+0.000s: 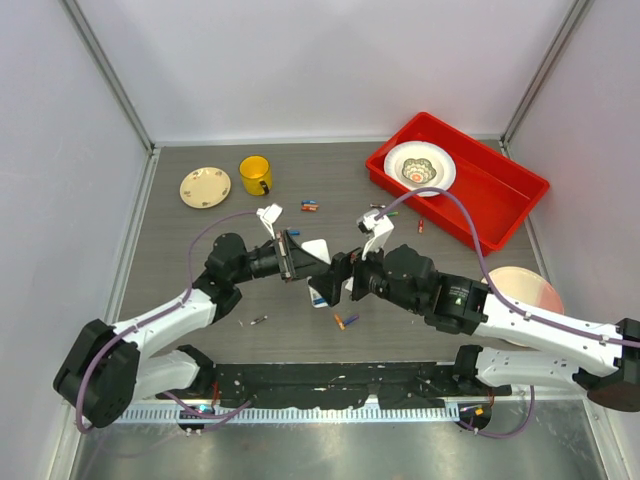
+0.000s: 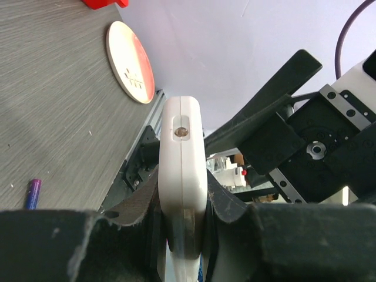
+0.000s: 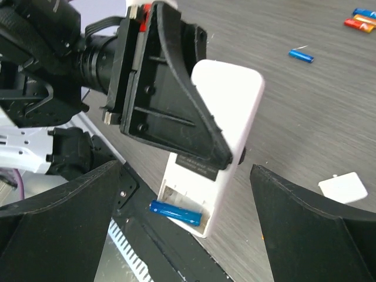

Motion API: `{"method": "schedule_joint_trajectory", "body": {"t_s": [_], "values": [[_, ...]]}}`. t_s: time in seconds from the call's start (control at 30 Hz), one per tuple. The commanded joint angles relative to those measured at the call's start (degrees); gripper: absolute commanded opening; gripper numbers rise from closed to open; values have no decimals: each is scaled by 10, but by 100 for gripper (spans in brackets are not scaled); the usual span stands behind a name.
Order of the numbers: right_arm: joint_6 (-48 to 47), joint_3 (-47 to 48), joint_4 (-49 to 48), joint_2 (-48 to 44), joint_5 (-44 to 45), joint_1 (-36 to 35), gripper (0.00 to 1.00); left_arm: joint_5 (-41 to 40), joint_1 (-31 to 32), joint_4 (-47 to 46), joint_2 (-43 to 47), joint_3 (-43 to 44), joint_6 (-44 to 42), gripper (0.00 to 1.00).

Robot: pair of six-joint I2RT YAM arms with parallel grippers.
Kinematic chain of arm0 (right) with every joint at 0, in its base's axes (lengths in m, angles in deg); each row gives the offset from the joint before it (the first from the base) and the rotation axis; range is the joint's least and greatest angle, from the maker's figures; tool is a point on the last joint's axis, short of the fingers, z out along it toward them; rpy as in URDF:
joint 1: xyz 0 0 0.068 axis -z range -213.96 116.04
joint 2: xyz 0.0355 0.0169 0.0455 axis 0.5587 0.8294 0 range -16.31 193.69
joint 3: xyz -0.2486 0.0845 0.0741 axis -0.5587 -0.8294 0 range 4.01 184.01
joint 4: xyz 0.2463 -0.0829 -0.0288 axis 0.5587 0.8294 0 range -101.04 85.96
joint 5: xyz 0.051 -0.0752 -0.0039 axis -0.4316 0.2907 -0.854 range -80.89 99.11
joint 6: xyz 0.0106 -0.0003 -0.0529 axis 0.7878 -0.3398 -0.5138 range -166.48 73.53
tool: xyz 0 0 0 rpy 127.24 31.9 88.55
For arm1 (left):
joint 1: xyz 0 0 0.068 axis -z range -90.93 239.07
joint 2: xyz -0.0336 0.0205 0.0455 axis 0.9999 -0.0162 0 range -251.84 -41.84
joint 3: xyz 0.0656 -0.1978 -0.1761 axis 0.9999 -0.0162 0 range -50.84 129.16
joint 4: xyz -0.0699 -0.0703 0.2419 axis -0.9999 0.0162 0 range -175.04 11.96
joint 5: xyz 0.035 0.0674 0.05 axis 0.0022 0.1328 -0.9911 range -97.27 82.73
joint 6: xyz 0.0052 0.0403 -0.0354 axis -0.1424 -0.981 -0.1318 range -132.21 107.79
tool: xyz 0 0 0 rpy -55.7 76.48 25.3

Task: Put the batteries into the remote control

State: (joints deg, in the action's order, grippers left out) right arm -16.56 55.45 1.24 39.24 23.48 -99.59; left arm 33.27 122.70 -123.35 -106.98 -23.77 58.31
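While the left gripper [image 2: 183, 211] is clamped on the flat faces of the remote control [image 3: 232, 106] and holds it tilted above the table [image 3: 305, 117], the right gripper [image 3: 187, 176] stands wide apart around its lower end, holding nothing. The remote seems light, stiff and smooth, so a grip at its middle, clear of the open compartment with one blue battery [image 3: 175, 212], looks safest. The loose batteries [image 3: 300, 55] on the table are tiny and probably roll, so they are best pinched across the middle.

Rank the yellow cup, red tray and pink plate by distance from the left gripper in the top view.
1. yellow cup, just beyond the left gripper
2. red tray, far right
3. pink plate, near the right edge
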Motion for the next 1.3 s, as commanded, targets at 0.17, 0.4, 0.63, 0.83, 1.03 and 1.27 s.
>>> {"method": "schedule_joint_trajectory", "body": {"t_s": [0.17, 0.4, 0.63, 0.83, 1.03, 1.27], "values": [[8, 13, 28, 10, -48, 0, 97, -5, -1, -41, -12, 18, -6, 0], [8, 5, 56, 15, -55, 0, 97, 2, -1, -43, -23, 28, -6, 0], [9, 1, 53, 18, -65, 0, 94, 2, -1, -43, -23, 26, -6, 0], [12, 0, 50, 30, -75, 0, 91, 1, -1, -41, -17, 26, -6, 0], [18, 2, 49, 39, -78, 0, 91, -3, -1, -41, -14, 24, -6, 0], [22, -3, 50, 36, -70, 0, 89, -4, -1, -42, -12, 22, -7, 0]]}}
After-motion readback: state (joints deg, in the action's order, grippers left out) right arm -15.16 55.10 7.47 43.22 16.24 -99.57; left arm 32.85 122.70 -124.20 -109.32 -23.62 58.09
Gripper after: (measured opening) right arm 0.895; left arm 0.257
